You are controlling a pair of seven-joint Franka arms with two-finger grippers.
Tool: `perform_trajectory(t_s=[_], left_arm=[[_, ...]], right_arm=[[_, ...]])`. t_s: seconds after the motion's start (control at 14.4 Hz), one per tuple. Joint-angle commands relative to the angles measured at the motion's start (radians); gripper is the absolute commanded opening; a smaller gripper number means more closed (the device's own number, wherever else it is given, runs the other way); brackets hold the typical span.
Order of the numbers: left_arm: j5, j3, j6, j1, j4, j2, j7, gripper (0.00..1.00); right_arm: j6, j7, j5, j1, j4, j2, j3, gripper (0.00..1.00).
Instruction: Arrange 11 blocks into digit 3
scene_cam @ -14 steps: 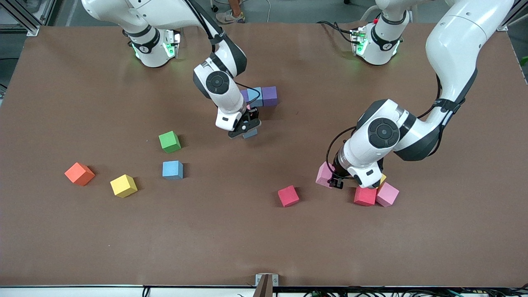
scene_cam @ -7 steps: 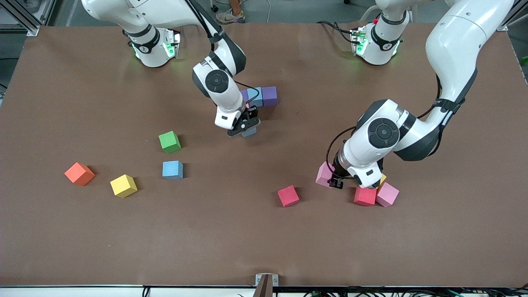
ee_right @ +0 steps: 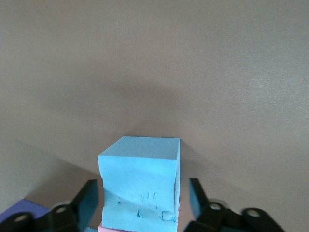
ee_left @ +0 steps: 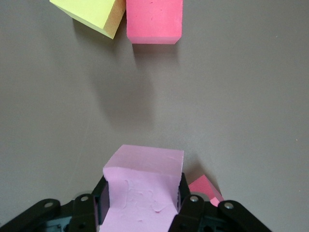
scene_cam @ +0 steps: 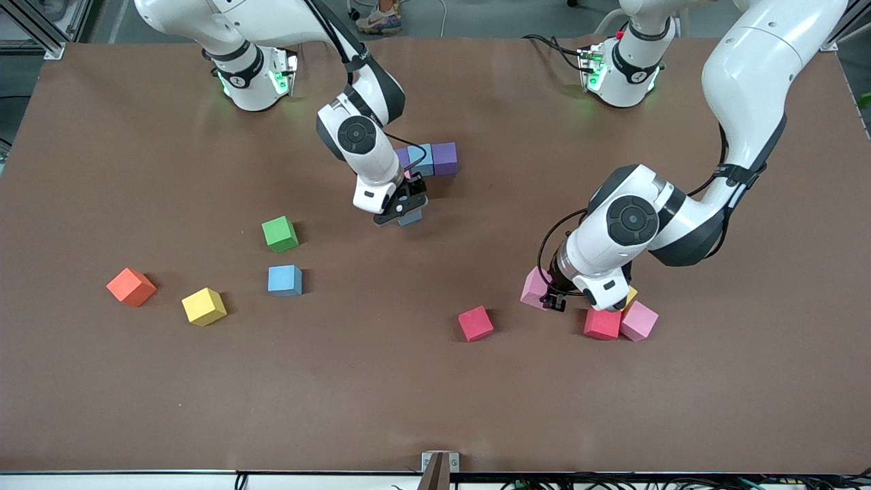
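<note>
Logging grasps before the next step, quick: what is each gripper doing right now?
Left gripper: shut on a pink block.
Right gripper: open, fingers standing clear on either side of a light blue block.

Blocks: matt foam, faintly dented faces
Table: brown matt covering, fine grain
Arm shells: glossy white plastic
Left gripper fingers: black matt plastic

Brown table carries loose cubes: orange, yellow, light blue, green, red; purple-blue row.
</note>
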Motion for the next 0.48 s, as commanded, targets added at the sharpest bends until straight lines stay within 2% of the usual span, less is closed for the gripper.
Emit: perform_trajectory(t_s=[0.0, 0.21, 0.42], left_arm=[[0.012, 0.0, 0.001, -0.009, 0.015, 0.009, 0.003, 0.08], [0.0, 0.0, 0.001, -0.018, 0.012, 0.012, -0.017, 0.08], [-0.001, 0.002, -0.016, -0.088, -0.008, 0.012, -0.226, 0.08]], right_arm=[[-0.006, 0.008, 0.028, -0.011, -0.006, -0.025, 0.003, 1.0], [-0.008, 0.093, 0.027, -0.011, 0.046, -0.025, 0.003, 1.0], [-0.086, 0.216, 0.027, -0.022, 0.147, -0.037, -0.005, 1.0]])
